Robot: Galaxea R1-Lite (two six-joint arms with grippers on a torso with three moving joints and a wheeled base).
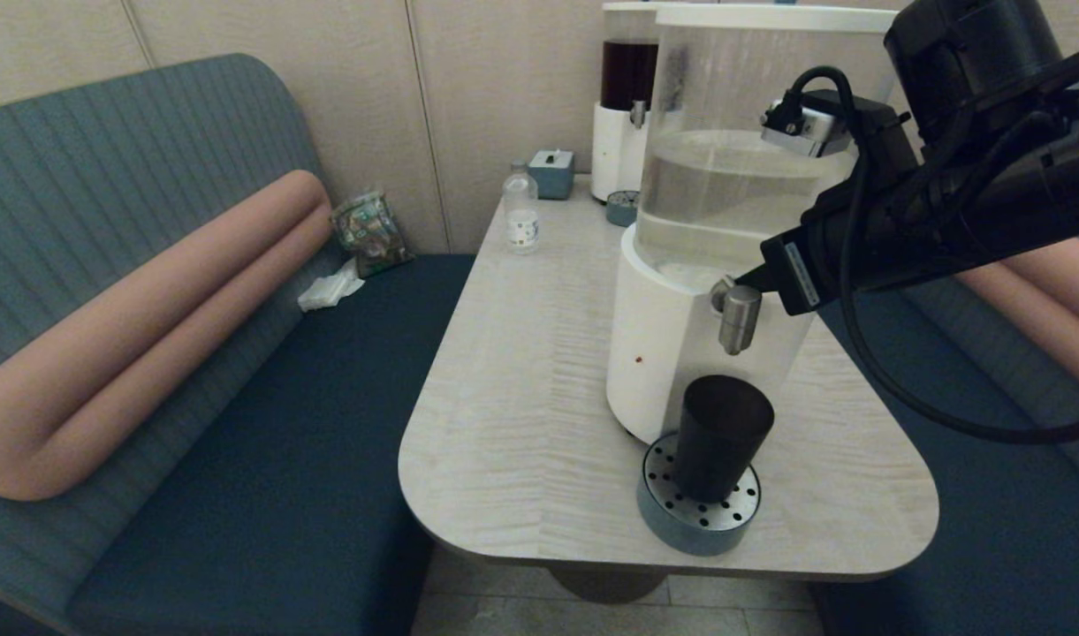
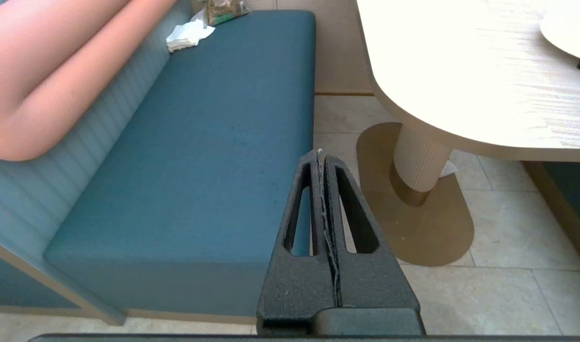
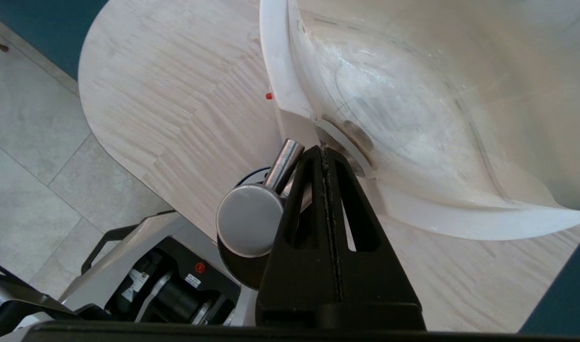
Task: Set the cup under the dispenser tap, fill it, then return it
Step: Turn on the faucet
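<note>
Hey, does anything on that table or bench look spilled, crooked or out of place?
No spill on the table. The cup stands upright on the drip tray under the dispenser tap. Only oddity: a crumpled white tissue on the bench seat beside a snack bag.

No legible text or labels

The cup (image 1: 721, 437) is matte black; the dispenser tap (image 1: 739, 316) is brushed steel on a white base. The drip tray (image 1: 698, 512) is grey-blue with a silver, hole-dotted top. The desk (image 1: 521, 389) shows pale streaked wood grain. The sofa seat (image 1: 265, 442) is dark teal, its bolster (image 1: 141, 327) salmon pink.
</note>
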